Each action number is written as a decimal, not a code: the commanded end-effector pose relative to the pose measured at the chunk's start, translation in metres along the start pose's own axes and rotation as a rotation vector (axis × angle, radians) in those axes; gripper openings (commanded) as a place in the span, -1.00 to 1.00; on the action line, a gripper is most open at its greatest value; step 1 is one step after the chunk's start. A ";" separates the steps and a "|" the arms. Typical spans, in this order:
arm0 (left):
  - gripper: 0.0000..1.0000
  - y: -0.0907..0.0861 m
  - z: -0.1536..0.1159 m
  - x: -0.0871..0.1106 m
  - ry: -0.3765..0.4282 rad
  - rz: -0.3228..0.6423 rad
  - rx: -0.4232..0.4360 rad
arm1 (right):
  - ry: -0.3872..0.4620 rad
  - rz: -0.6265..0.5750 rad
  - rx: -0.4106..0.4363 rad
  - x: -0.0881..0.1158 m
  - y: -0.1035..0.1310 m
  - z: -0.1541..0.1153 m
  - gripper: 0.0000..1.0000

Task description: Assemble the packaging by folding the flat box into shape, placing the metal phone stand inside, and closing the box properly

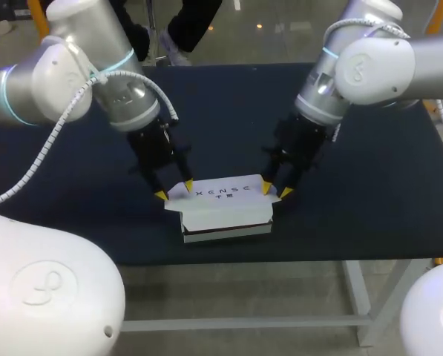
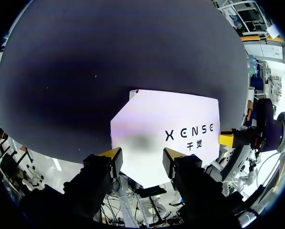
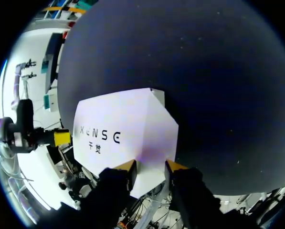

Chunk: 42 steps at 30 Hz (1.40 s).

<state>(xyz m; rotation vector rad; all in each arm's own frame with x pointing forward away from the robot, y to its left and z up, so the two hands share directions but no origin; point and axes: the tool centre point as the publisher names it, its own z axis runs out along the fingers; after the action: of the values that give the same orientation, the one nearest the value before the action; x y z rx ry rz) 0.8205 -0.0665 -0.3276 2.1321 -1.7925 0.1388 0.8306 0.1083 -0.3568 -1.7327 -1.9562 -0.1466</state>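
A white printed box (image 1: pixel 225 206) lies near the table's front edge. Its printed lid (image 1: pixel 225 190) is tilted up at the front. My left gripper (image 1: pixel 174 190) points down at the box's left end. In the left wrist view the white end panel (image 2: pixel 147 143) lies ahead of and between the left gripper's (image 2: pixel 143 156) parted yellow tips. My right gripper (image 1: pixel 275 190) stands the same way at the box's right end. Its (image 3: pixel 150 168) tips are apart over the white end surface (image 3: pixel 152 138). Neither gripper pinches the box from two sides. No metal phone stand is visible.
The dark table top (image 1: pixel 369 185) stretches wide behind the box and to both sides. The table's front edge (image 1: pixel 317 258) runs just in front of the box.
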 end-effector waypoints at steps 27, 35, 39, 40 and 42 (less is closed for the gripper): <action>0.10 0.009 0.023 0.004 -0.023 0.014 0.079 | 0.000 0.004 -0.077 -0.004 -0.003 0.006 -0.13; 0.09 0.008 0.026 0.006 -0.029 0.017 0.083 | 0.006 -0.002 -0.081 -0.001 -0.002 0.007 -0.13; 0.11 0.007 0.027 0.007 -0.033 0.018 0.083 | 0.007 -0.008 -0.090 0.002 -0.003 0.005 -0.13; 0.11 0.007 0.027 0.007 -0.033 0.017 0.085 | 0.007 -0.011 -0.093 0.002 -0.004 0.005 -0.12; 0.11 0.006 0.028 0.006 -0.031 0.018 0.087 | 0.006 -0.016 -0.100 0.004 -0.005 0.005 -0.13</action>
<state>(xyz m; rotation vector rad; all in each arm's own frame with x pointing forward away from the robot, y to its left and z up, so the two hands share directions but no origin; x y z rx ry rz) 0.8109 -0.0803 -0.3493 2.1838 -1.8516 0.1989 0.8279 0.1130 -0.3603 -1.7734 -1.9854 -0.2525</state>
